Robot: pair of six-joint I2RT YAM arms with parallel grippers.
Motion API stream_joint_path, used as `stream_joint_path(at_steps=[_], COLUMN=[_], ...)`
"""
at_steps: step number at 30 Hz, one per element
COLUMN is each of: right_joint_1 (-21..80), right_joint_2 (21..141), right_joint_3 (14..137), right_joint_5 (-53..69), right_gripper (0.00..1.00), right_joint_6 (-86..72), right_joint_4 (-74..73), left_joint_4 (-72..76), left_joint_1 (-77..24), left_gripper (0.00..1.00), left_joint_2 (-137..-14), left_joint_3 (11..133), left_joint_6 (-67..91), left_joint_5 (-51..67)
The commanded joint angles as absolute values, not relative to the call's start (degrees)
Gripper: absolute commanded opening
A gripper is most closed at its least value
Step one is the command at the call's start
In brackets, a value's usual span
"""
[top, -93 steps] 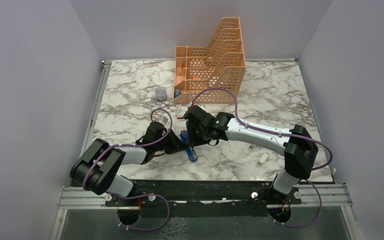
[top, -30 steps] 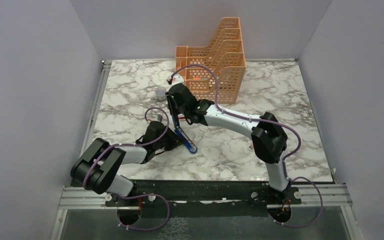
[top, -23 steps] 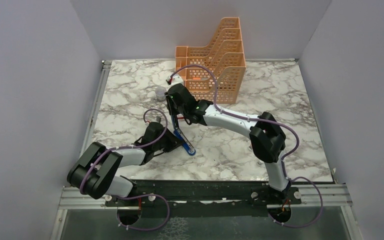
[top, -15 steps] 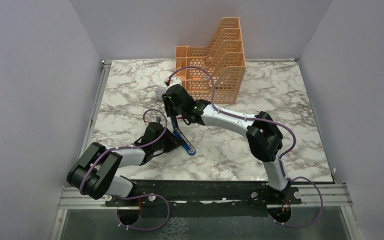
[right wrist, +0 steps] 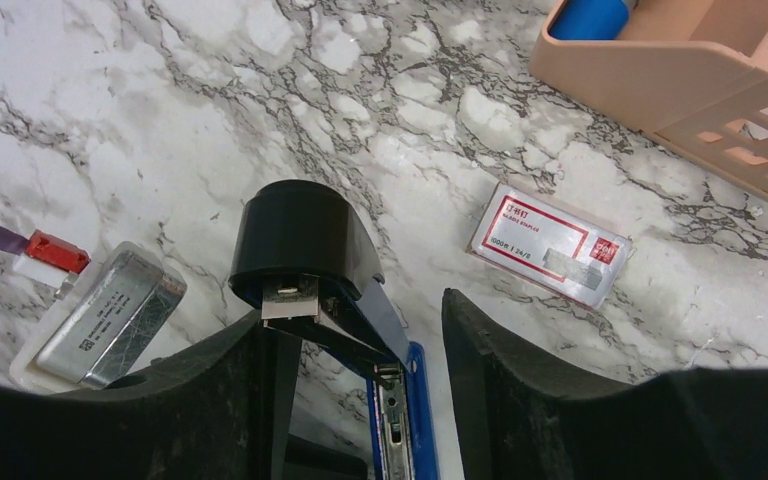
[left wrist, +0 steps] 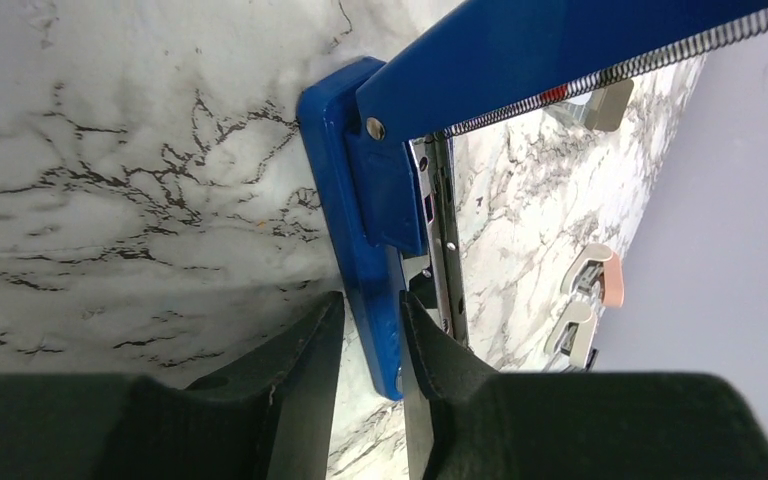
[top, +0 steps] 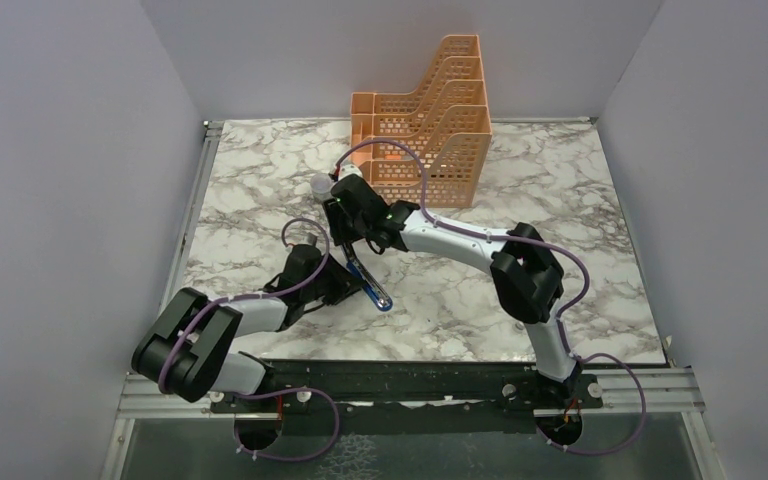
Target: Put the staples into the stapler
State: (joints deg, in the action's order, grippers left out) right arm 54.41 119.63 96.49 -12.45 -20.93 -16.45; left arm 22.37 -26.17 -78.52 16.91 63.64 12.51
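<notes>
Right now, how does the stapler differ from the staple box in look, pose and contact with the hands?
Colour: the stapler is blue and black; the box is white with red print.
Pose: the stapler is hinged open with its top arm raised; the box lies flat.
Contact: the left hand is letting go of the stapler's base and the right hand stands open around its raised arm; no hand touches the box.
Both rest on the table.

Glossy plastic stapler (left wrist: 352, 160), polished marble tabletop (left wrist: 110, 150)
</notes>
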Motion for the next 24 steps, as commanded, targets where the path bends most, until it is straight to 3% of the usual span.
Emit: stream_joint_path(at_steps=[1, 10, 16, 24], right_joint_1=[54.69, 54.71, 54.76, 54.63], right_joint_2=[119.60, 118.30, 114.65, 104.10], right_joint_3=[98.30, 98.80, 97.05, 87.48], right_joint_5=[-11.81, -11.42, -7.75, -9.89], right_gripper=[0.58, 0.58, 0.71, 0.73], right_joint_6=[-20.62, -20.49, -19.78, -22.13], right_joint_4=[-18.49, -19.80, -19.58, -18.24], left_joint_4=[9.50, 7.45, 1.31, -11.04], left_joint_1=[-24.76, -24.17, -24.17, -24.17], left_gripper=[0.33, 0.36, 0.36, 0.44], left_joint_2=[-79.90, -79.44, -74.36, -63.96], left_joint_3=[13.89, 14.93, 17.57, 23.21], left_joint_6=[60.51, 59.22, 57.49, 52.88], left_joint_5=[8.53, 8.23, 5.28, 0.45])
